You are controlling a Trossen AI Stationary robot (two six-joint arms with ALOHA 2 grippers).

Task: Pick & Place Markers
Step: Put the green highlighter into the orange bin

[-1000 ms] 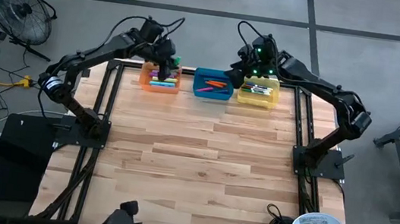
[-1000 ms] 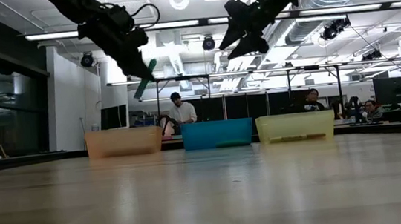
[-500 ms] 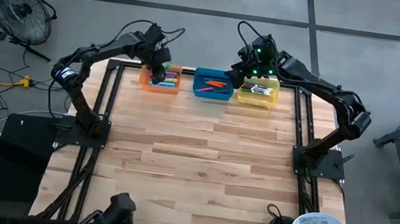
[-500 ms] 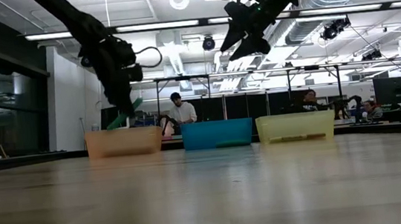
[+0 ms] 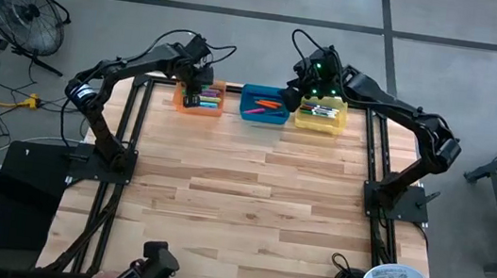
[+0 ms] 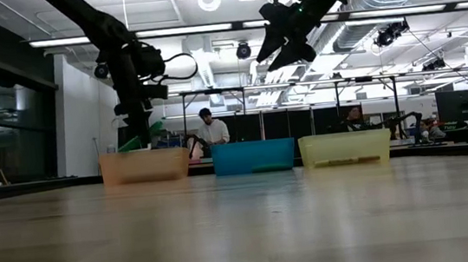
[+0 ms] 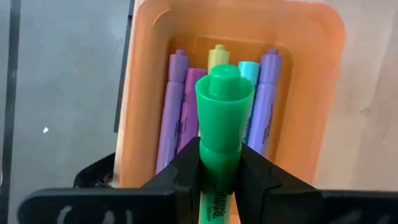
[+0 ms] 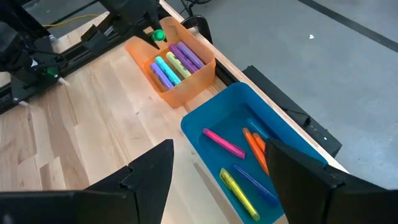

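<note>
My left gripper (image 5: pixel 200 84) is shut on a green marker (image 7: pixel 224 118) and points steeply down over the orange bin (image 5: pixel 198 100). Purple, yellow and light-blue markers (image 7: pixel 261 106) lie flat on that bin's floor. In the low view the green marker (image 6: pixel 141 137) slants down to about the bin's rim. My right gripper (image 5: pixel 290 95) hangs open and holds nothing, high above the blue bin (image 5: pixel 265 106), where pink, orange, yellow and blue markers (image 8: pixel 239 158) lie. The yellow bin (image 5: pixel 320 115) to its right holds more markers. My left gripper pinches the green marker's barrel (image 7: pixel 217 155) between its two fingers, just behind the wider cap. The fingers come from above, slanting steeply down, and the marker lies across them. Its cap end (image 7: pixel 224 81) sticks out to the side of the fingers, over the markers in the orange bin.
The three bins stand in a row along the table's far edge. The wide wooden tabletop (image 5: pixel 250 206) lies nearer. People sit at desks in the room beyond the table (image 6: pixel 209 127).
My left gripper has gone down toward the orange bin and tipped to point more steeply down, rolling a little. It has stayed shut on the green marker, whose free end has sunk from well above the bin to about its rim.
</note>
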